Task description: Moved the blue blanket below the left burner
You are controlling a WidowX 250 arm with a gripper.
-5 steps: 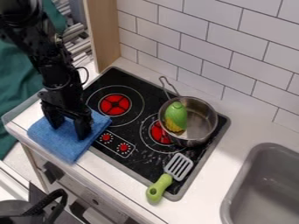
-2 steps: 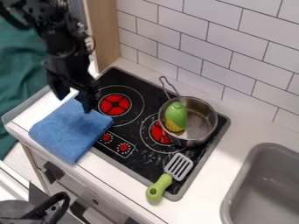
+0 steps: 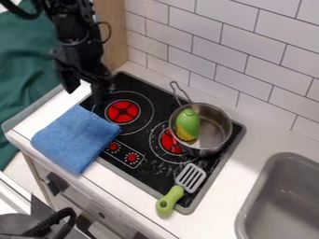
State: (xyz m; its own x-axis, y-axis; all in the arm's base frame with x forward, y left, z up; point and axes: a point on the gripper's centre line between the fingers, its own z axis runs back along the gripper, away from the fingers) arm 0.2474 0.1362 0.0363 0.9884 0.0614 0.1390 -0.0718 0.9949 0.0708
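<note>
Fingers of the black gripper [image 3: 86, 91] are held apart, seemingly above the far-left edge of the stovetop [image 3: 143, 86]. Near-left of the left burner [image 3: 122, 111], the blue blanket [image 3: 74, 139] is laid on the counter [image 3: 37, 117], one corner lapped over the stovetop. A green-and-yellow toy [image 3: 188, 123] is held in the pot [image 3: 215, 128] at right; a spatula [image 3: 190, 177] is set nearer.

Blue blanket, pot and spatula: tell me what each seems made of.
The blue blanket looks like matte, towel-like fabric, with a mottled surface. The pot seems shiny bare metal, given its grey reflections. The spatula has a smooth green handle, likely plastic or rubber, and a grey head, perhaps metal or plastic.
</note>
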